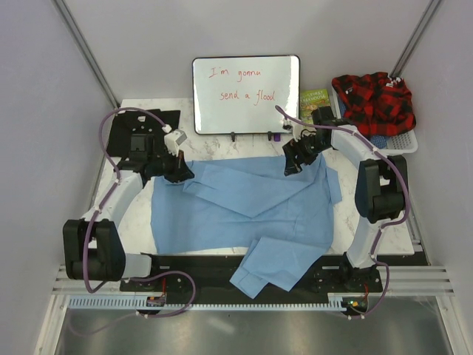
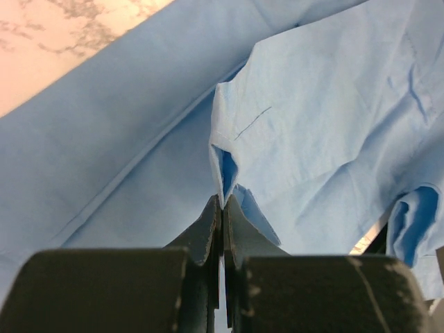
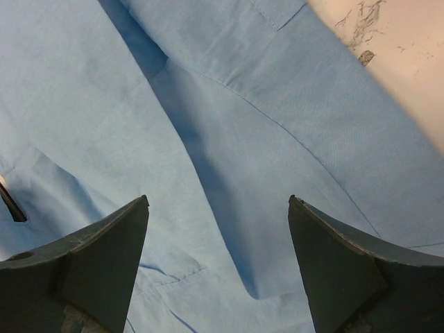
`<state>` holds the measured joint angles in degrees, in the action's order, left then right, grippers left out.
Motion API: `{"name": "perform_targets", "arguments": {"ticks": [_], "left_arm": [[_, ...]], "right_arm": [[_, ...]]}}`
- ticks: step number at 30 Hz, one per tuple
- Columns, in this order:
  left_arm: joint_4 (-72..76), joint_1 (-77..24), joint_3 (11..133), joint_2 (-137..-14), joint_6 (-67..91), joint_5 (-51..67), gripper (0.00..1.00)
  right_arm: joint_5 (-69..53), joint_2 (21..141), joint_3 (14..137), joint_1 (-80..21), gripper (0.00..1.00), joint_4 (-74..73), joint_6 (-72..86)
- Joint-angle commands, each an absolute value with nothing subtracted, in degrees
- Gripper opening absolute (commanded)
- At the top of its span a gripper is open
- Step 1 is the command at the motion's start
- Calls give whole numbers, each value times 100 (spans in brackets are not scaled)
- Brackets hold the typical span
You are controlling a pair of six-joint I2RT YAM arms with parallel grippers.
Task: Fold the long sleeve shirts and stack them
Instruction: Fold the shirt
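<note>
Across the middle of the top view, the light blue shirt (image 1: 251, 214) lies spread over the marble bench (image 1: 338, 194), creased, with folded layers crossing near its centre. One end of it hangs over the bench's near edge at lower centre of the frame, onto the black base rail.

At the shirt's upper left corner, the left fingers (image 1: 179, 171) are raised above the bench. The left wrist view shows these fingers (image 2: 207, 232) pressed together at lower centre, pinching a folded edge of the blue cloth (image 2: 326, 125) that stands up from their tips. More of the shirt fills the rest of that frame, and bare bench shows at upper left.

At the shirt's upper right part, the right fingers (image 1: 292, 164) sit over the fabric. In the right wrist view they (image 3: 104, 257) are spread wide, one at lower left and one at lower right, with nothing between them but the shirt's seamed cloth (image 3: 229, 139) lying below. Whether the tips touch the cloth cannot be told.

At the back of the bench a whiteboard (image 1: 246, 95) stands upright with red handwriting. To its right lies a green printed item (image 1: 315, 102), too small to identify, and at upper right a white basket (image 1: 408, 140) holds a red and black plaid garment (image 1: 373, 100)
</note>
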<state>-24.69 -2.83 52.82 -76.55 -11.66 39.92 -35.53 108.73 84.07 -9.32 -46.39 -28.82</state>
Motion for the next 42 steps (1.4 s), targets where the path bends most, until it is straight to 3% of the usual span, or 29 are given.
{"name": "perform_targets", "arguments": {"ticks": [1,9,12,13,16,20,29,42], "left_arm": [[-2259,-88,5458,-7962,-1634,3771,2],[-2092,-9,5484,-8481,-1942,3464,2],[-2214,191,5598,-8797,-1925,3173,20],[-2276,376,5651,-8876,-1899,3112,35],[-2521,754,5914,-8948,-1916,3006,52],[-2724,730,5828,-8579,-2469,3076,61],[-2979,369,5642,-9280,-2620,2575,55],[-3173,141,6934,-10941,-2364,2233,47]], "right_arm": [[-3463,10881,8622,-897,89,-4693,-2988],[-3437,10916,8605,-896,88,-4711,-2997],[-3358,10907,8578,-896,86,-4711,-2980],[-3314,10890,8543,-896,86,-4720,-2988],[-3015,10767,8456,-896,83,-4702,-2971],[-2620,10714,8342,-905,75,-4685,-2716],[-1539,10968,7866,-897,72,-4474,-2760],[-949,12260,9042,-677,70,-4342,-2821]]}}
